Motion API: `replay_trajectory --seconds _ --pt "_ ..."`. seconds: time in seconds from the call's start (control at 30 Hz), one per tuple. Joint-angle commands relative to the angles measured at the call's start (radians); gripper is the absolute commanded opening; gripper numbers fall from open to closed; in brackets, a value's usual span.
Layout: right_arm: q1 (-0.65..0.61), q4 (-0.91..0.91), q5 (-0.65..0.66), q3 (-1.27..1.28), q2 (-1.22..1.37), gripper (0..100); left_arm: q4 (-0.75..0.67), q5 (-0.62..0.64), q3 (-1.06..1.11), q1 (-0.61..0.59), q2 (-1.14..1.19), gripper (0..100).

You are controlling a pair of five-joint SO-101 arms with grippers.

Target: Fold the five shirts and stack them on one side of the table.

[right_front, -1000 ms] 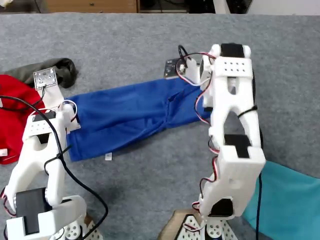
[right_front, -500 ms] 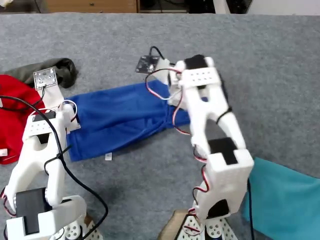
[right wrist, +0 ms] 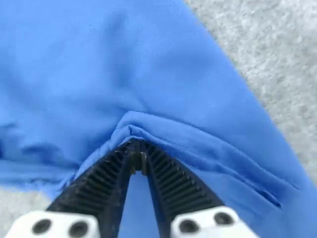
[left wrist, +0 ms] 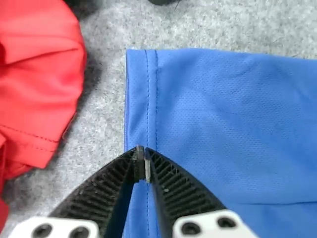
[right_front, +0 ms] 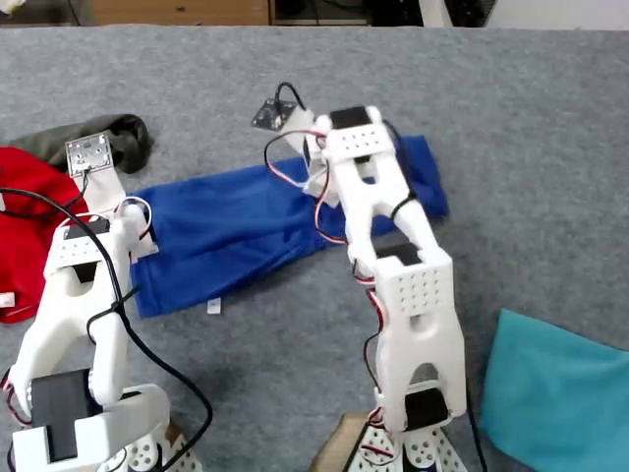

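Blue shirt (right_front: 236, 231) lies stretched left to right across the middle of the table (right_front: 511, 98), a long band, its right end poking out past my right arm on the far side. Left end is a straight stitched hem. My left gripper (left wrist: 141, 163) sits on that hem, jaws pressed together with the hem cloth pinched between the tips. My right gripper (right wrist: 136, 158) is over the middle-right of the same shirt, jaws closed on a raised ridge of blue cloth, with folds running away from the pinch on both sides. Near long edge of the shirt is uneven, far long edge fairly straight. Just left of the hem: red shirt (right_front: 29, 226), bunched at the table's left edge, a narrow strip of grey between it and the blue. Beyond the red, far left, a dark crumpled garment (right_front: 118, 138). Teal shirt (right_front: 550, 393) lies flat at the near right corner, well apart from the blue. Open grey surface: the whole far side, the right side above the teal, and the near patch between my two arms.
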Motion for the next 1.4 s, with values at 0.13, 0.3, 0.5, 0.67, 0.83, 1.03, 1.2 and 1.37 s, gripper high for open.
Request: replay_trajectory --seconds 0.13,0.3,0.5,0.67,0.83,1.03,1.2,1.37 --pt "0.073 0.347 0.005 -0.323 -0.148 0.4 0.018 0.017 -0.078 0.008 -0.010 2" --pt "0.232 0.241 -0.025 -0.285 -0.110 0.4 0.092 0.112 -0.270 0.068 0.035 2" --pt "0.337 -0.023 -0.170 -0.251 0.064 0.4 0.087 0.201 -0.529 0.172 0.338 2" --pt "0.367 -0.072 -0.178 -0.269 0.134 0.5 0.222 0.198 -0.815 0.138 0.664 2" --pt "0.383 -0.074 -0.178 -0.325 0.208 0.5 0.511 0.201 -1.186 0.041 0.917 2" --pt "0.381 -0.023 -0.127 -0.464 0.323 0.5 0.701 0.193 -1.504 -0.012 1.099 2" --pt "0.380 0.011 -0.123 -0.553 0.377 0.5 0.767 0.192 -1.669 -0.006 1.118 2" --pt "0.378 0.037 -0.123 -0.608 0.404 0.5 0.934 0.189 -1.881 -0.017 1.125 2"
